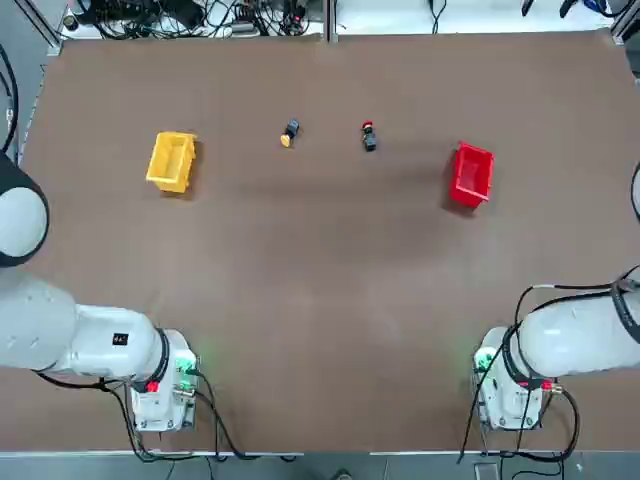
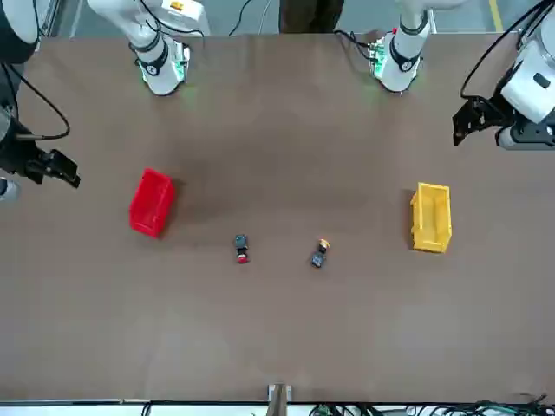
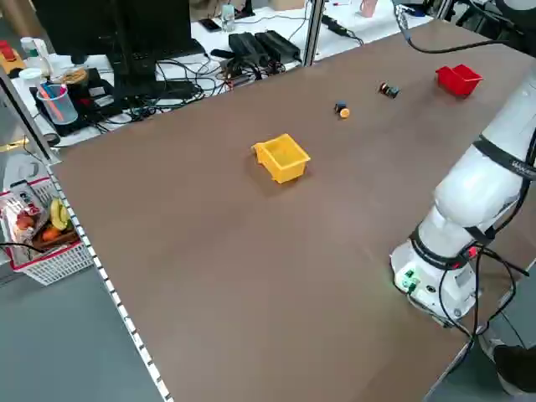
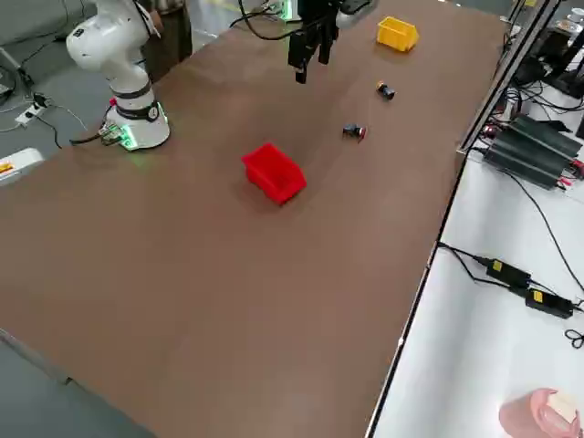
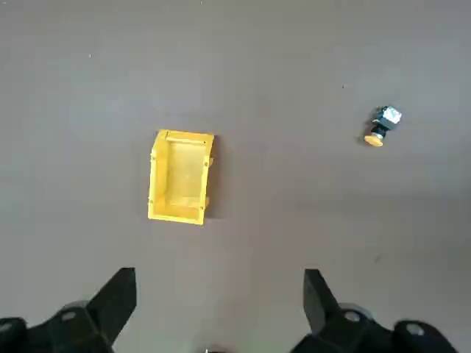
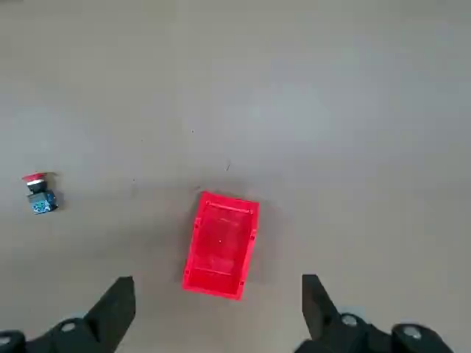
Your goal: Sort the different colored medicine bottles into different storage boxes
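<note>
We are holding both arms raised and idle at the table's sides. Our left gripper (image 5: 213, 312) is hanging above the small yellow open-top plastic bin (image 1: 171, 160), fingers spread wide and gripping nothing. Our right gripper (image 6: 213, 316) is hovering above the small red open-top plastic bin (image 1: 471, 176), likewise spread wide and empty. Between the two bins, the tiny dark push-button switch with the yellow-orange button (image 1: 290, 133) is lying on its side on the brown table (image 1: 320, 300), nearer the yellow bin; the tiny dark push-button switch with the red button (image 1: 368, 136) is lying near it, toward the red bin.
</note>
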Action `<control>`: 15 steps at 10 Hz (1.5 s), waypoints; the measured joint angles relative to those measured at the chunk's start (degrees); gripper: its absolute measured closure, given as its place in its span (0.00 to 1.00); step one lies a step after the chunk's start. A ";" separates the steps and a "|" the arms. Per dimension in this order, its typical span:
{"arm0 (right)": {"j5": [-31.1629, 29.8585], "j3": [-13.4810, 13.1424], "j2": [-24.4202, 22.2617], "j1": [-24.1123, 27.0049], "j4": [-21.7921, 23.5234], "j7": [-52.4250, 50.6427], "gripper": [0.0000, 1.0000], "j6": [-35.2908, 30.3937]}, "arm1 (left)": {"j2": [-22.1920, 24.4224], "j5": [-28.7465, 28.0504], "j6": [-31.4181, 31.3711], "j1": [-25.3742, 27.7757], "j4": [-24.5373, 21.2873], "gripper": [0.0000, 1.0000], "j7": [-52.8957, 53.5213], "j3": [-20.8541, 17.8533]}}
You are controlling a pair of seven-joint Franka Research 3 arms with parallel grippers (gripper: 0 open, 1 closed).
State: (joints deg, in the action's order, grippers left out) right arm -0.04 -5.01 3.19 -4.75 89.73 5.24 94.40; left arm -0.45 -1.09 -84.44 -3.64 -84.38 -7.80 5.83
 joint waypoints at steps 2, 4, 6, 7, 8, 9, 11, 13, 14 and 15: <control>0.00 0.01 0.00 -0.23 0.01 0.00 0.00 -0.01 | -0.01 0.11 -0.02 -0.06 0.01 0.00 0.13 0.05; 0.00 0.01 0.00 -0.91 0.05 0.00 0.00 0.00 | -1.31 0.47 -1.60 -1.19 -0.09 0.00 1.33 0.80; 0.01 0.03 0.00 -1.62 0.06 0.01 0.00 0.67 | -4.83 0.48 -5.04 -3.05 -0.13 0.00 0.97 2.62; 0.12 0.05 0.07 -2.23 0.13 0.01 0.00 1.44 | -6.64 0.68 -7.46 -3.39 -0.20 0.00 0.84 3.15; 0.46 0.10 0.48 -3.56 0.38 -0.07 0.00 2.66 | -8.90 0.98 -10.36 -3.84 -0.27 0.00 0.60 3.59; 0.74 0.23 1.65 -6.42 1.00 -0.04 0.00 5.17 | -11.43 1.07 -13.61 -4.43 -0.31 0.00 -1.60 4.16; 0.83 0.49 6.90 -14.01 1.79 1.12 0.00 11.11 | -15.63 1.01 -18.20 -6.87 -0.38 0.00 -8.13 4.94; 0.81 0.50 11.75 -18.44 1.80 2.04 0.00 14.96 | -21.06 0.11 -22.01 -12.09 -0.76 0.00 -11.36 5.07; 0.82 0.50 13.63 -19.71 1.86 2.03 0.00 16.77 | -24.70 -0.02 -23.83 -14.63 -0.93 0.00 -12.92 5.07; 0.82 0.51 15.95 -21.10 2.07 2.03 0.00 19.38 | -28.58 -0.16 -25.26 -16.01 -0.96 0.01 -13.60 5.05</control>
State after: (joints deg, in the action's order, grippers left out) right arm 0.78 -4.51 19.14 -25.85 91.79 7.27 113.78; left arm -29.03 -1.24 -109.70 -19.65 -85.34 -21.41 10.87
